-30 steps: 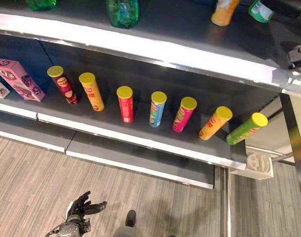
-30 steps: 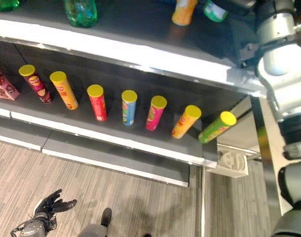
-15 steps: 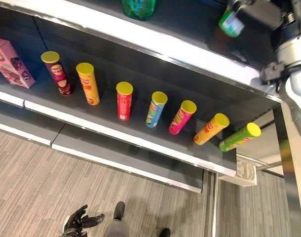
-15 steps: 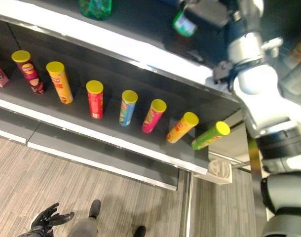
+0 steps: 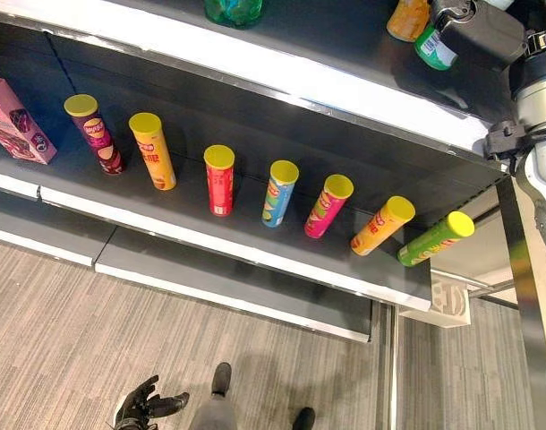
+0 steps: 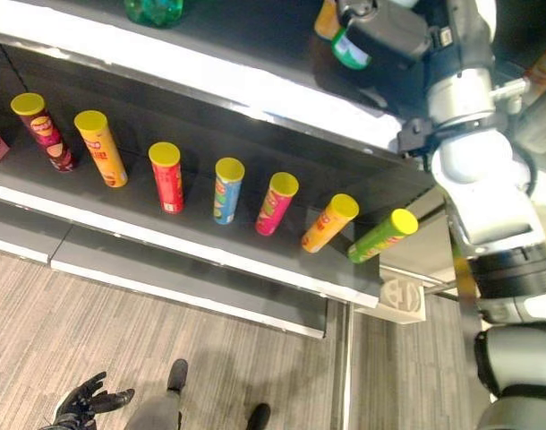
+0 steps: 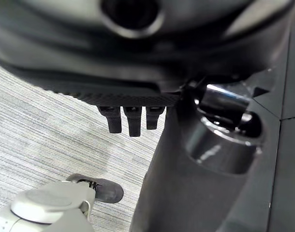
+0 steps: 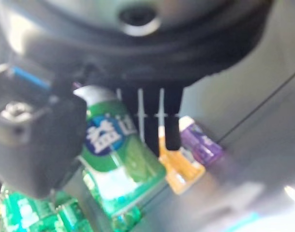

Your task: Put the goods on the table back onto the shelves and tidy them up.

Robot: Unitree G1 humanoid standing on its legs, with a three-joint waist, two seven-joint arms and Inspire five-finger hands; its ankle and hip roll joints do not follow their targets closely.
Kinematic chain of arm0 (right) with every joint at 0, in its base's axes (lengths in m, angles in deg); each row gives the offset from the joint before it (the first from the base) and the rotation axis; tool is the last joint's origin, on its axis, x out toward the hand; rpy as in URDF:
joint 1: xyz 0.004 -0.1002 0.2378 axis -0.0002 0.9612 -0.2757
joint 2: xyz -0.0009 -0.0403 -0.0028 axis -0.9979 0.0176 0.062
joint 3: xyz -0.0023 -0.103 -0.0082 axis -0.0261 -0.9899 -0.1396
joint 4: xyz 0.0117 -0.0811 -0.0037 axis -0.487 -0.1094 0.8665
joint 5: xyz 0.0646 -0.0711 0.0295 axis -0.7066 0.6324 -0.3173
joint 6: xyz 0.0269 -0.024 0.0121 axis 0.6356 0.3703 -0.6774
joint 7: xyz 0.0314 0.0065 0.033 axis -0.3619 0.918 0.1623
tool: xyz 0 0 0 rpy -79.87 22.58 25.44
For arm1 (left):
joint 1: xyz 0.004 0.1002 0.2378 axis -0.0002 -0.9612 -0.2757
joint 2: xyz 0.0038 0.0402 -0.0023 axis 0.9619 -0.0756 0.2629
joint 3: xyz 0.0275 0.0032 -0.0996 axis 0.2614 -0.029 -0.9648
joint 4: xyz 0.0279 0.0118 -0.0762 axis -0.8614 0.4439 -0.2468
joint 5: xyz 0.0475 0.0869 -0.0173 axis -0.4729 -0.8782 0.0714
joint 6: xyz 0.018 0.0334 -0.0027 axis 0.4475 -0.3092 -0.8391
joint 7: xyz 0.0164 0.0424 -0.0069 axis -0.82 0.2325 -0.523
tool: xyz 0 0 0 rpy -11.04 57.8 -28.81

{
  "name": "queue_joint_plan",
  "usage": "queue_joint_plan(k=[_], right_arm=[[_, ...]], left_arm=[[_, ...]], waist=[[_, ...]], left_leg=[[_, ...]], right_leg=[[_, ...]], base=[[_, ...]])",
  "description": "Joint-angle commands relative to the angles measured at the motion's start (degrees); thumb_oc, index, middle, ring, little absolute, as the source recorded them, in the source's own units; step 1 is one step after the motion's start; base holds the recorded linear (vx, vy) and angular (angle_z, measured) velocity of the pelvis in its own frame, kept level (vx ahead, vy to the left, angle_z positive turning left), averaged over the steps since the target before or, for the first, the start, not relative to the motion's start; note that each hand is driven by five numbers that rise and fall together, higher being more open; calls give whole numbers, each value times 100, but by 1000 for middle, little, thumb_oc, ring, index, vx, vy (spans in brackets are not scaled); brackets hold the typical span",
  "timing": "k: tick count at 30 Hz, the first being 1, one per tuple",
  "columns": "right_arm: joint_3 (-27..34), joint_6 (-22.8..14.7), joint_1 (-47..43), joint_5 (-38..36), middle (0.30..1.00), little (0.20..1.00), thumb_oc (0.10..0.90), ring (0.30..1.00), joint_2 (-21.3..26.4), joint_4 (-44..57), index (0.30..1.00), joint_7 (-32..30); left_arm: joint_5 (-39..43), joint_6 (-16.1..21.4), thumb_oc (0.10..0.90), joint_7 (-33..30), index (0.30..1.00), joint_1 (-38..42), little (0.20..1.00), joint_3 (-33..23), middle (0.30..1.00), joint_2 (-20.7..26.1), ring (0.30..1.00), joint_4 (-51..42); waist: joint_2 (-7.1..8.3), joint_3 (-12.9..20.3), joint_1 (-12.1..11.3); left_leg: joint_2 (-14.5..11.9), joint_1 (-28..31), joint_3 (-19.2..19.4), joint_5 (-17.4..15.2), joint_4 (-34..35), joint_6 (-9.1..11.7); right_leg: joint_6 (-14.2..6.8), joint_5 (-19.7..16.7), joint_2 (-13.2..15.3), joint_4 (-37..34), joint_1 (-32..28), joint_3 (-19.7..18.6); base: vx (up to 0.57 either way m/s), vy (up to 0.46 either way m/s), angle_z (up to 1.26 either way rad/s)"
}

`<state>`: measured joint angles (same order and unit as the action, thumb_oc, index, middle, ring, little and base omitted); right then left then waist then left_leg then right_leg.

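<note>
My right hand (image 6: 387, 38) reaches onto the dark top shelf (image 5: 282, 76), shut on a green jar (image 5: 433, 47) with a white label. In the right wrist view the jar (image 8: 119, 162) lies between the thumb (image 8: 34, 145) and the fingers (image 8: 147, 113). An orange bottle (image 5: 407, 20) stands just left of the jar. The orange bottle (image 8: 179, 170) and a purple pack (image 8: 201, 143) sit past the fingertips. My left hand (image 5: 146, 408) hangs low over the floor, open, fingers spread, holding nothing.
Several yellow-lidded chip tubes (image 5: 218, 179) stand in a row on the middle shelf (image 5: 255, 260), the rightmost green one (image 5: 436, 238) near the shelf's end. A pink box (image 5: 15, 121) is at the far left. A green bottle (image 5: 233, 9) stands on the top shelf.
The camera has shifted. My right hand has carried the green jar leftward along the top shelf, closer to the orange bottle. The left hand stays low and open.
</note>
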<state>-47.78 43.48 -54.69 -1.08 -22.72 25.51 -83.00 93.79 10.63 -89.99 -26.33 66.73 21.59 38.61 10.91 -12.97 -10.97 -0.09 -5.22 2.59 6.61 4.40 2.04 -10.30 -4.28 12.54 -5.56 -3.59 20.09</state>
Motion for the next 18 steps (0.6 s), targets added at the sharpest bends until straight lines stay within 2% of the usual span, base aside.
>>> queue_joint_plan(k=[1, 10, 18], right_arm=[[209, -372, -764, -9, 300, 300, 400, 300, 338, -216, 300, -321], [-151, -279, -1014, -242, 300, 300, 400, 300, 466, -1039, 300, -188], [-287, -283, -1132, -488, 300, 300, 400, 300, 443, -1347, 300, -81]], left_arm=[[-146, 219, 800, -94, 900, -20, 900, 122, 900, 251, 900, -264], [-145, 247, 800, -91, 900, -24, 900, 120, 900, 386, 900, -324], [-166, 247, 800, -70, 900, -60, 900, 105, 900, 483, 900, -358]], waist=[[36, 396, -108], [168, 273, -192], [255, 177, -221]], left_leg=[[-116, 309, -5, -817, -36, 126], [-120, 242, -59, -798, -55, 130], [-133, 238, -83, -798, -61, 135]], right_leg=[[-425, -12, 451, 414, 116, -3], [-423, -35, 449, 448, 137, 54], [-413, -34, 445, 479, 152, 91]], base=[[0, 0, 0], [-2, -6, 1], [-3, -7, 2]])
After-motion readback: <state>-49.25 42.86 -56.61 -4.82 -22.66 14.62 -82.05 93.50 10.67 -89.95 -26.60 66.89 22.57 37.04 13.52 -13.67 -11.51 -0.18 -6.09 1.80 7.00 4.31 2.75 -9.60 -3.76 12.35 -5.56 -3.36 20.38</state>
